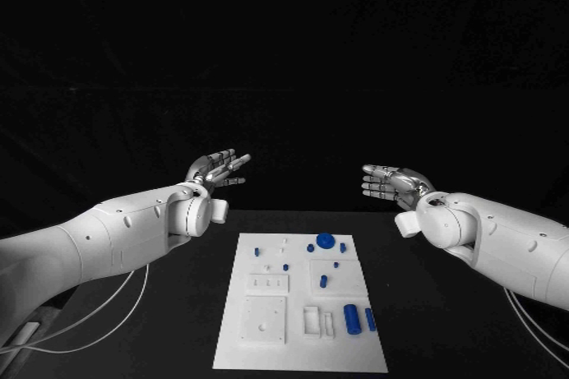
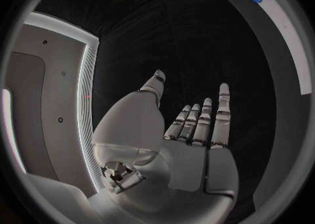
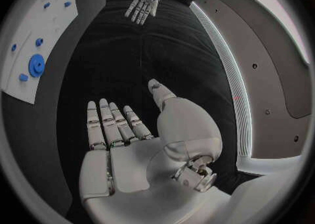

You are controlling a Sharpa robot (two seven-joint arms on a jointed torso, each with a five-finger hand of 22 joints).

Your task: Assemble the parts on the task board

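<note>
So both hands are up in the air past the far end of the board, palms turned toward each other, and neither one is touching anything. The left hand [image 1: 218, 168] has its fingers apart and stretched out, nothing in it, and the right hand [image 1: 391, 183] is the same deal, fingers spread and empty; the wrist views back that up, open palms with just black curtain behind them. My read is that this is a neutral ready pose: holding the hands high and wide keeps the arms off the task board [image 1: 267, 346], so the head camera gets a clean look at everything. The board sits flat in the middle of the black table [image 1: 451, 330], between the arms and closer to the robot than the hands. The blue parts are all on it: a round disc [image 1: 325, 240] near the far edge with small pieces beside it, and a chunky cylinder [image 1: 352, 318] next to a thinner peg [image 1: 370, 319] on the near right. Looks like no assembly has started, and I'd guess a reach down for one of those loose pieces comes first.
</note>
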